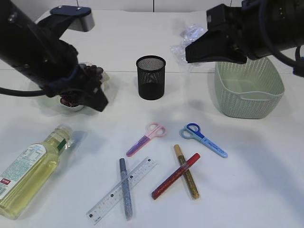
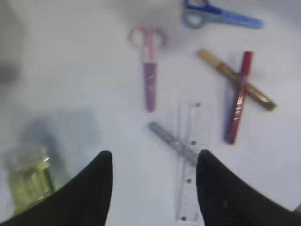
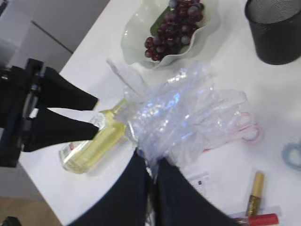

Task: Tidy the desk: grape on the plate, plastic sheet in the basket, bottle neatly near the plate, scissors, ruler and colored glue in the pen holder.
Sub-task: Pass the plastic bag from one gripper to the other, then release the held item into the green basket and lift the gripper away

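Observation:
My left gripper is open and empty above the table, beside the plate that holds the grape bunch. The bottle of yellow liquid lies on its side at the front left. High over the back right, my right gripper is shut on the crumpled plastic sheet, to the left of the green basket. Pink scissors, blue scissors, the clear ruler and silver, gold and red colored glue lie in front of the black mesh pen holder.
The red glue lies across the gold one, and the silver glue lies across the ruler. The left arm hides part of the plate in the exterior view.

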Robot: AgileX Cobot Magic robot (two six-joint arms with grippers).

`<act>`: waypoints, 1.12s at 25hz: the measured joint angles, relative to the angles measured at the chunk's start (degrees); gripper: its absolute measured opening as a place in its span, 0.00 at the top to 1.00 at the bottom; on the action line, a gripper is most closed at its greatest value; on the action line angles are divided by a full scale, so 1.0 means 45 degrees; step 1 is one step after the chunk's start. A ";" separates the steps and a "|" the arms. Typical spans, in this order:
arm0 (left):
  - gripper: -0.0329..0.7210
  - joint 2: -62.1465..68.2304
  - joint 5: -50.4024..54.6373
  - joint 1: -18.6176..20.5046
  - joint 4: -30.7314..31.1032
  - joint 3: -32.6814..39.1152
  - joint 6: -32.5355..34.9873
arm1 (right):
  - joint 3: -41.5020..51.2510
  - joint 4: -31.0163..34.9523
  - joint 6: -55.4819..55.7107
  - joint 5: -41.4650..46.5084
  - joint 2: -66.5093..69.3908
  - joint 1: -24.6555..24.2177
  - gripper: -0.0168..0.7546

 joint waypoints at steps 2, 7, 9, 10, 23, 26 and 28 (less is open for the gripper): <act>0.41 0.0006 0.0359 0.0429 0.1398 0.0000 -0.1307 | -0.0099 -0.0778 0.0497 -0.0268 0.0206 -0.0068 0.96; 0.43 0.0027 0.0982 0.1680 0.3131 0.0000 -0.3173 | -0.1289 -0.2694 0.1793 -0.0271 0.1559 -0.0701 0.96; 0.46 0.0027 0.1188 0.2151 0.3325 0.0000 -0.3400 | -0.2016 -0.3039 0.2167 -0.0271 0.2280 -0.1119 0.96; 0.48 0.0027 0.1272 0.2311 0.3446 0.0000 -0.3485 | -0.2335 -0.3293 0.2387 -0.0271 0.2645 -0.1298 0.96; 0.54 0.0027 0.1917 0.2753 0.4776 0.0000 -0.4367 | -0.6183 -1.1395 0.7990 -0.0043 0.6764 -0.2203 0.96; 0.54 0.0027 0.2198 0.2753 0.4804 0.0000 -0.4386 | -0.6763 -1.3017 0.9039 0.0350 0.7474 -0.2203 0.95; 0.54 0.0027 0.2397 0.2753 0.4824 0.0000 -0.4386 | -0.7070 -1.4007 0.9820 0.0768 0.7871 -0.2203 0.92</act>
